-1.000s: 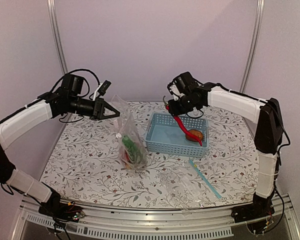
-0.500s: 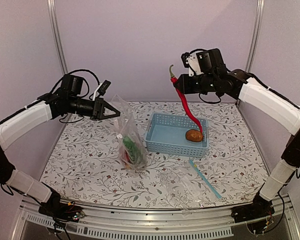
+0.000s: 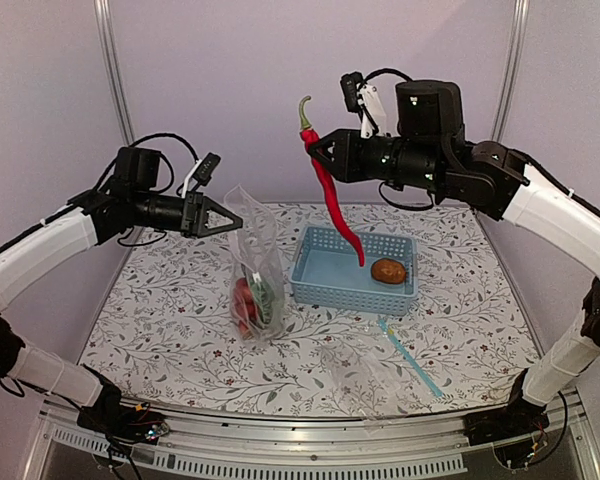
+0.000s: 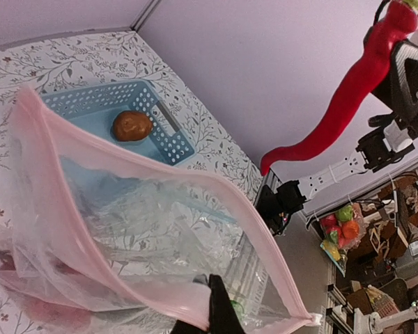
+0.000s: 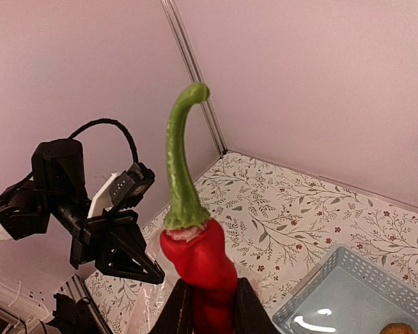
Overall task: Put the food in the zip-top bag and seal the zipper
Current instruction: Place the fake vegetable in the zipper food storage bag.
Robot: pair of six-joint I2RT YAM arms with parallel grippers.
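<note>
Red chili (image 3: 332,192) is held up in the air by the right gripper (image 3: 315,150). Its two fingers are squeezed on the chili just under the green stem. The stem pokes up past the fingers, and the long red part hangs down below them. Its curly tip is over the blue basket (image 3: 310,290).

The brown potato (image 3: 387,270) sits alone in the basket, far under those fingers.

The left gripper (image 3: 230,224) has its fingers pinched tight on the pink zipper (image 4: 38,160) of the clear zip-top bag (image 3: 255,265). The bag hangs down from those fingers to the flowery table (image 3: 160,310). Its mouth gapes wide toward the chili. The red fruits (image 3: 244,300) and green vegetables (image 3: 264,303) lie at the bottom of the bag. The chili is well apart from the left fingers.
</note>
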